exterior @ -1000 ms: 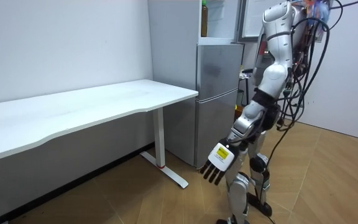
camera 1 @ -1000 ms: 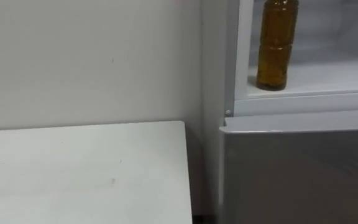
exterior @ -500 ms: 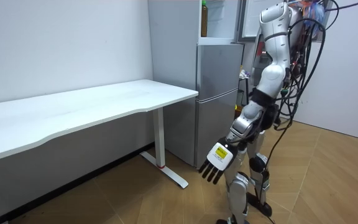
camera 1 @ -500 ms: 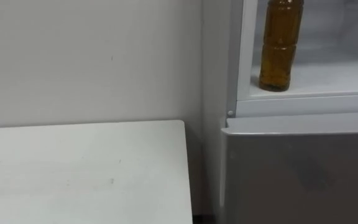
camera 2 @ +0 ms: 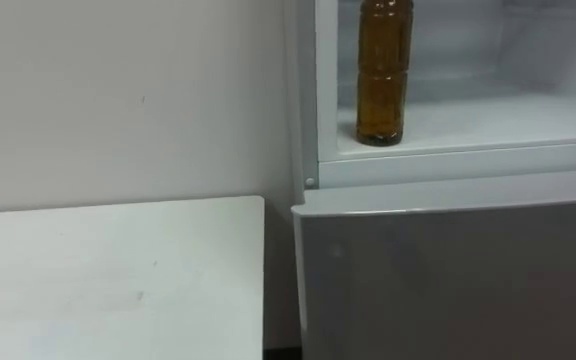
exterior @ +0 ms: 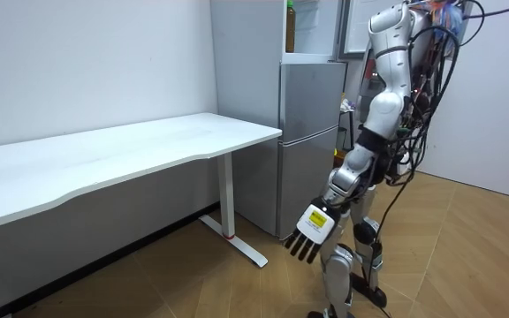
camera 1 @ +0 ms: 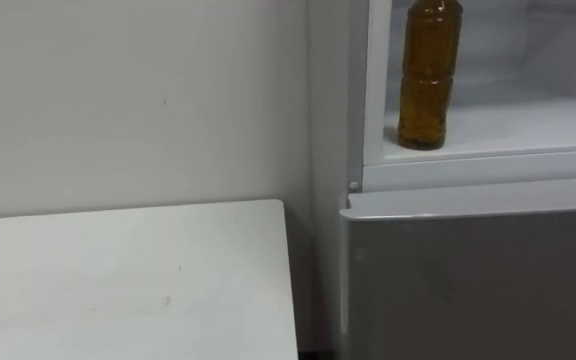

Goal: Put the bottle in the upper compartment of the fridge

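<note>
Since the amber bottle [camera 1: 427, 75] stands upright on the upper fridge shelf [camera 1: 528, 125], upper right of frame, near its left front edge, placement looks done; left hand [exterior: 310, 231] hangs low beside the robot, fingers straight, holding nothing; likely released.

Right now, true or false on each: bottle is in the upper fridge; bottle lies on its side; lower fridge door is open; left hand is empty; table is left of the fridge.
1. The bottle is on the upper fridge shelf: true.
2. The bottle lies on its side: false, it stands upright near the shelf's front left corner.
3. The lower fridge door is open: false, it is shut.
4. The left hand is empty: true, it hangs low with straight fingers.
5. The white table is left of the fridge in the eye views: true.
</note>
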Controlling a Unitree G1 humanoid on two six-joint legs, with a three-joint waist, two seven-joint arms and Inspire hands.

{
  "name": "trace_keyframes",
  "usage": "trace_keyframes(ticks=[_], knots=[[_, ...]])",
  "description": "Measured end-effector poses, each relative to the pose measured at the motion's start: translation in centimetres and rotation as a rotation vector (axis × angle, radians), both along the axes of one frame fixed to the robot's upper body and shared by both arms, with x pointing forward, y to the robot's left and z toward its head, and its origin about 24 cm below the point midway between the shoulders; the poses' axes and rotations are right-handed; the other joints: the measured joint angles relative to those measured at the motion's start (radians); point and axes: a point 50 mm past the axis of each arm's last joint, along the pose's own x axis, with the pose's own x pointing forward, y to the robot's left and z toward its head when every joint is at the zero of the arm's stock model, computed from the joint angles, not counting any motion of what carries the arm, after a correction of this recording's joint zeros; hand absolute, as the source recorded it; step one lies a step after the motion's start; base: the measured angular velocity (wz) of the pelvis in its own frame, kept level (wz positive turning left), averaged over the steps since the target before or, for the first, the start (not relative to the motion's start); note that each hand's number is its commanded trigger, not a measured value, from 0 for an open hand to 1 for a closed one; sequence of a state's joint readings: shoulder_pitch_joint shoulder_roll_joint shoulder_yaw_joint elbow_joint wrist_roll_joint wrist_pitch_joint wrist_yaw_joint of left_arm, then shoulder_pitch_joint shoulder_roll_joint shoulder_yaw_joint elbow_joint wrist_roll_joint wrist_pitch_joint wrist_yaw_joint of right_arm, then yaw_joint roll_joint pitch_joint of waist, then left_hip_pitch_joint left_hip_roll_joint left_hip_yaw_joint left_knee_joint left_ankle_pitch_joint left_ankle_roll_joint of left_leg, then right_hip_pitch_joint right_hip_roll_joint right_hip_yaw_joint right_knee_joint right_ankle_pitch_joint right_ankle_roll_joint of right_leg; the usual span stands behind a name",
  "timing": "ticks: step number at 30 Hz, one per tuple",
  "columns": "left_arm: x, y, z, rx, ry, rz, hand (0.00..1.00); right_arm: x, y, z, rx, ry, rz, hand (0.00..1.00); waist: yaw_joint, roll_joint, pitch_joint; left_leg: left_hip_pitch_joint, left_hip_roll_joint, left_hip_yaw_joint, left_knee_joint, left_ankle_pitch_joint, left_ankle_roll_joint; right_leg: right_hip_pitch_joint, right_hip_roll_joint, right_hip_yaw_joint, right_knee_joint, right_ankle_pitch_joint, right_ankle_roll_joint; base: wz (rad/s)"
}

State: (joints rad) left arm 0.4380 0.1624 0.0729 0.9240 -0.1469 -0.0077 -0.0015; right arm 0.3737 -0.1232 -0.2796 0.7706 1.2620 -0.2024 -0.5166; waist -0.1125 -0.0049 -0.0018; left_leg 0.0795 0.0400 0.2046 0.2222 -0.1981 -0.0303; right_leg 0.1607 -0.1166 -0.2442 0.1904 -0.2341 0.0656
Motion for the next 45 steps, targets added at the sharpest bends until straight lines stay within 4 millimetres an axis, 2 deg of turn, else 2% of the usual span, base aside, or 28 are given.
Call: trace_keyframes(ticks=[5,10,13,15,18,22,25,33,36,40,45], knots=[[-0.2,0.1,0.1,0.002,-0.002,0.022,0.0,0.4,-1.2,0.6,-0.023,-0.06,-0.093,0.0,-0.003,-0.006,0.0001,0.001,0.0,0.0,-0.003,0.0,0.0,-0.002,0.0,0.001,0.002,-0.002,0.0,0.0],[-0.2,0.5,0.2,0.03,-0.004,0.025,0.0,1.8,-2.7,1.9,-0.066,-0.138,-0.168,0.0,-0.007,-0.023,0.0006,0.001,-0.001,0.003,-0.006,-0.001,-0.001,-0.003,-0.001,0.001,0.002,-0.006,0.0,0.0],[-0.3,1.0,0.3,0.044,-0.01,0.047,0.0,2.8,-4.4,3.5,-0.112,-0.195,-0.238,0.0,-0.02,-0.033,0.0013,-0.001,-0.001,0.004,-0.006,-0.004,-0.002,-0.004,-0.001,0.001,0.0,-0.007,0.001,0.0],[0.1,1.4,0.6,0.059,-0.031,0.043,0.0,3.7,-6.2,5.4,-0.176,-0.26,-0.252,0.0,-0.026,-0.038,0.0021,0.0,-0.002,0.006,-0.008,-0.005,-0.003,-0.005,-0.001,0.001,0.001,-0.011,0.001,0.0],[0.7,1.7,0.8,0.081,-0.061,0.02,0.0,4.0,-8.4,7.0,-0.253,-0.303,-0.284,0.0,-0.029,-0.047,0.0014,-0.001,-0.001,0.007,-0.01,-0.005,-0.004,-0.003,0.0,0.0,-0.003,-0.011,0.001,0.0],[0.7,2.4,1.1,0.106,-0.083,0.056,0.0,3.6,-10.1,8.2,-0.308,-0.337,-0.36,0.0,-0.026,-0.056,0.001,-0.002,-0.001,0.01,-0.009,-0.005,-0.004,-0.003,0.0,0.0,-0.003,-0.011,0.001,0.0],[0.6,2.8,1.2,0.117,-0.083,0.067,0.0,4.4,-11.1,9.5,-0.345,-0.386,-0.385,0.0,-0.032,-0.063,0.0038,-0.002,-0.002,0.011,-0.011,-0.005,-0.004,-0.002,0.0,-0.001,-0.004,-0.011,0.001,0.0],[0.7,3.0,1.2,0.127,-0.082,0.066,0.0,8.2,-13.4,15.1,-0.5,-0.537,-0.298,0.0,-0.041,-0.094,0.0064,-0.004,-0.002,0.012,-0.015,-0.005,-0.004,-0.007,0.0,-0.001,-0.009,-0.011,0.002,0.0],[0.5,3.2,1.3,0.135,-0.079,0.075,0.0,9.0,-14.3,17.6,-0.569,-0.577,-0.295,0.0,-0.046,-0.1,0.0062,-0.019,-0.002,0.012,-0.015,-0.005,-0.004,-0.022,0.0,-0.001,-0.005,-0.01,0.002,0.0],[0.5,3.6,1.5,0.146,-0.077,0.07,0.0,9.3,-14.8,19.4,-0.629,-0.583,-0.293,0.0,-0.046,-0.107,0.0048,-0.021,-0.002,0.012,-0.015,-0.005,-0.004,-0.023,0.001,-0.001,-0.004,-0.009,0.002,0.0],[0.6,3.9,1.6,0.156,-0.074,0.047,0.0,11.6,-14.8,23.1,-0.689,-0.711,-0.271,0.0,-0.05,-0.107,0.0045,-0.017,-0.002,0.012,-0.016,-0.005,-0.004,-0.022,0.001,-0.002,0.001,-0.009,0.001,0.0]])
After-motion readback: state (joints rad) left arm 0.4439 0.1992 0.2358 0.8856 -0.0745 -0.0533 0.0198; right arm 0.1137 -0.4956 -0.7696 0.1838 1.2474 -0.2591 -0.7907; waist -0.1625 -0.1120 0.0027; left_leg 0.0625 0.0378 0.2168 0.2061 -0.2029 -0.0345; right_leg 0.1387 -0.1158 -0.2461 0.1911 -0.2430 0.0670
